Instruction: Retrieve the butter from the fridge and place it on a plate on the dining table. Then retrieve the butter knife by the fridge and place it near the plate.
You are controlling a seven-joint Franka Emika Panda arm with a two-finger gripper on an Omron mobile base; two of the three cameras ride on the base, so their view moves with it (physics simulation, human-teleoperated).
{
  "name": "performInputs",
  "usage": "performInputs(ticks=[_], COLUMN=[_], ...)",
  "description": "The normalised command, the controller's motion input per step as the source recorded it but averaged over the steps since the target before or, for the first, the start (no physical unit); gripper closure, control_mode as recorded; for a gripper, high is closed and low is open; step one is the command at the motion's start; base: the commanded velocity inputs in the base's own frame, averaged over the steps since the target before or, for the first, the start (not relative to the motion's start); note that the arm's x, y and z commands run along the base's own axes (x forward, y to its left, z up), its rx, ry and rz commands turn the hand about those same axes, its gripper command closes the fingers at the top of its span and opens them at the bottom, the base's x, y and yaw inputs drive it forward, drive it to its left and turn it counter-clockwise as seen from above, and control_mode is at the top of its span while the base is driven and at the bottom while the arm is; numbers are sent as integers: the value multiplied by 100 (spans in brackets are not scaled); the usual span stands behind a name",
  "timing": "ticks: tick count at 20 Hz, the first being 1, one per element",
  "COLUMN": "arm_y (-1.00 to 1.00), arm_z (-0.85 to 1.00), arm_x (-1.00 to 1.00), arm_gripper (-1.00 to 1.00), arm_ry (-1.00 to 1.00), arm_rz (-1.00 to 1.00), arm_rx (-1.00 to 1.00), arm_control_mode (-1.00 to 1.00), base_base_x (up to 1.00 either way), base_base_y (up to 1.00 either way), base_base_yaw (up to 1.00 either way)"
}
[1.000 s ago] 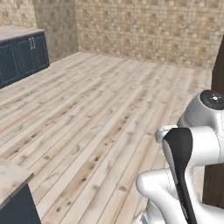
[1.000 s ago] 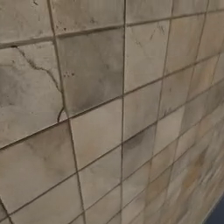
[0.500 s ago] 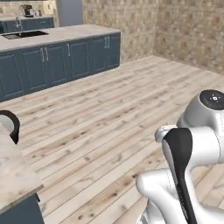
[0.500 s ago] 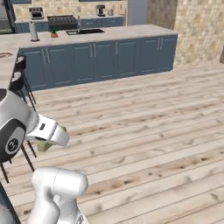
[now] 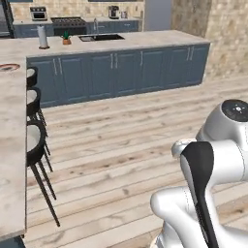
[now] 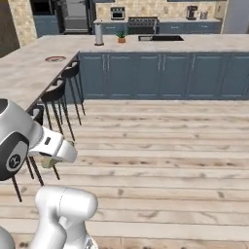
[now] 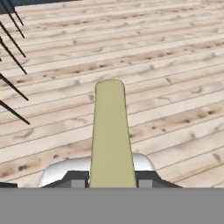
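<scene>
A: What did the gripper (image 7: 111,181) have?
B: Its jaws were closed on the butter (image 7: 111,135), which stuck out over the wooden floor (image 7: 175,65); the plate (image 6: 55,59) sat bare on the dining table (image 6: 29,73).
A: And against the earlier frame?
B: The whole view had swung; the blue-drawered counter (image 5: 121,68) and fridge (image 6: 73,14) now lay ahead.

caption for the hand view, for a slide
Gripper shut on the slim pale yellow butter stick, carried above the wooden plank floor.

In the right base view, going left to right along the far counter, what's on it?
Plate → grey canister → potted plant → sink.
</scene>
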Motion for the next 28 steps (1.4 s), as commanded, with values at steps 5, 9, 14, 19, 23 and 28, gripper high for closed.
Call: performInputs(ticks=[5,9,14,19,23,28], arm_y=[0,0,0,0,0,0], arm_z=[0,0,0,0,0,0], arm_x=[0,0,0,0,0,0], arm_gripper=[100,100,100,100,100,100], arm_ry=[0,0,0,0,0,0], arm_rz=[0,0,0,0,0,0], arm_rx=[0,0,0,0,0,0], arm_control_mode=[100,100,100,100,100,100], base_base_x=[100,100,100,100,100,100], base_base_y=[-65,-81,-81,-96,-100,-100], base_base_yaw=[63,59,58,53,50,47])
